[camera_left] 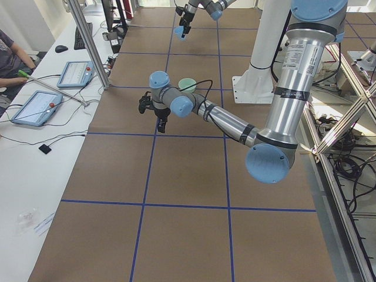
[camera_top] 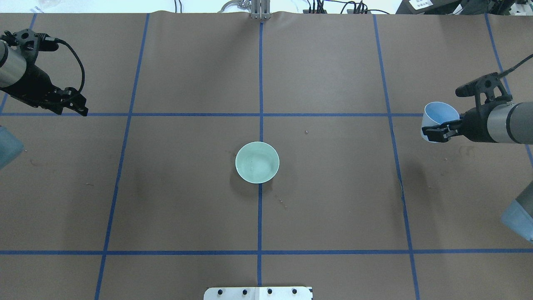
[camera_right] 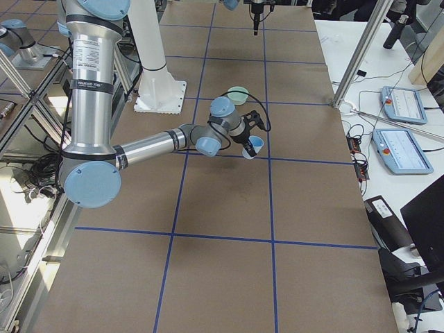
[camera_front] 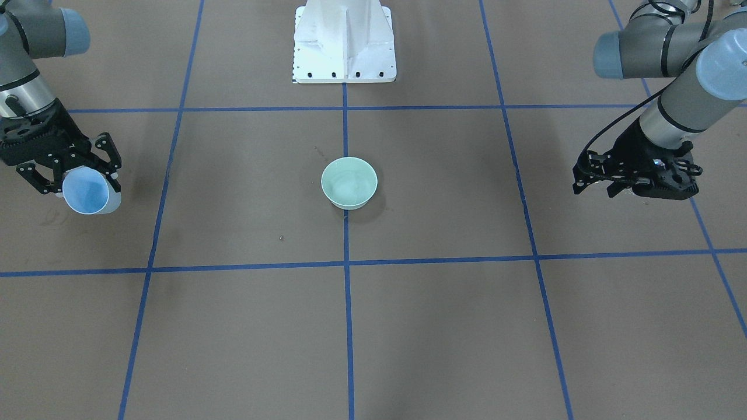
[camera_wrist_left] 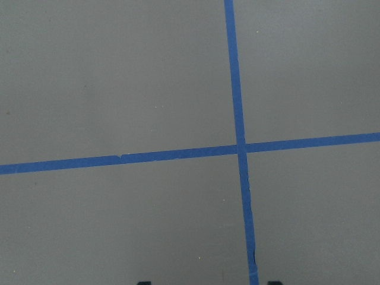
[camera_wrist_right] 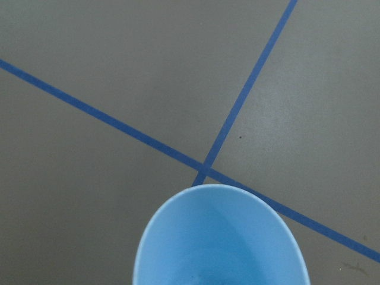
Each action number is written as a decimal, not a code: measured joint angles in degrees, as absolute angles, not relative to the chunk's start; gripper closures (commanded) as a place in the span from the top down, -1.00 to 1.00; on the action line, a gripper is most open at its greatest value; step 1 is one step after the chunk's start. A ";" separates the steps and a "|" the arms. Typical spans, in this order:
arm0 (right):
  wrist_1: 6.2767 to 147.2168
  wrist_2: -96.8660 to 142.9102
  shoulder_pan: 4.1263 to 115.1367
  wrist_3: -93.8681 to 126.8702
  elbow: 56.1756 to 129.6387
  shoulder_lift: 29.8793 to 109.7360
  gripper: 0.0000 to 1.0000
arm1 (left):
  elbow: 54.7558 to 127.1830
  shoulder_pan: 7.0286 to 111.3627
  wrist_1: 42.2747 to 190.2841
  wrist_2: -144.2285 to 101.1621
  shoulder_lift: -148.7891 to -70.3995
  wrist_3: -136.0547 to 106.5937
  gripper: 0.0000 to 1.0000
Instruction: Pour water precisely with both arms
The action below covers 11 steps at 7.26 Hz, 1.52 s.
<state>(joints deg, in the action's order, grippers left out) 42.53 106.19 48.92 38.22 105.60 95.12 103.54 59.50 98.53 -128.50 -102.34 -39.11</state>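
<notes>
a: where does the right gripper (camera_front: pixel 76 175) stand?
b: far out on the robot's right, well apart from the green bowl (camera_front: pixel 350 202). it pinches a pale blue cup (camera_front: pixel 86 193) by its wall. the cup hangs clear of the table, mouth up, near upright. judged: it is carried off to the side to be set down and let go.
a: and the water (camera_front: pixel 350 181)?
b: faint glints and ripples inside the bowl read as water. whether the cup holds any cannot be told, since the wrist view shows only smooth blue inside.
a: left gripper (camera_front: pixel 592 178)?
b: out at the opposite side, also well apart from the bowl, carrying nothing. its wrist view shows two fingertips at the bottom edge set wide apart, so the pincer is spread.
a: why is the bowl in the middle?
b: it sits on the centre tape line (camera_front: pixel 346 326), between the two arms and out in front of the white pedestal base (camera_front: pixel 344 44). judged: a target either arm can reach.
a: surface?
b: a brown sheet table (camera_front: pixel 443 326), flat and matte, ruled into squares by blue tape. a few small specks lie near the bowl. drops or dirt, cannot tell.
a: room?
b: the side views show white benches on the operators' side with teach pendants (camera_left: pixel 34 107), cables and aluminium posts (camera_left: pixel 88 44). an operator's arm (camera_left: pixel 12 64) rests at one bench.
</notes>
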 measured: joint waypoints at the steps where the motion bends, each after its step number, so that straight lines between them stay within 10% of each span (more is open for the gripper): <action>1: 34.28 105.55 48.98 39.97 101.08 95.85 -0.83 | 103.61 59.53 98.50 -128.50 -102.35 -39.11 0.45; 6: 6.47 96.84 48.64 40.95 82.20 95.10 -0.70 | 103.87 59.65 98.37 -128.50 -102.22 -39.14 0.45; 11: 5.71 95.91 47.65 40.88 79.91 94.95 0.07 | 103.89 59.68 98.43 -128.50 -102.22 -39.13 0.45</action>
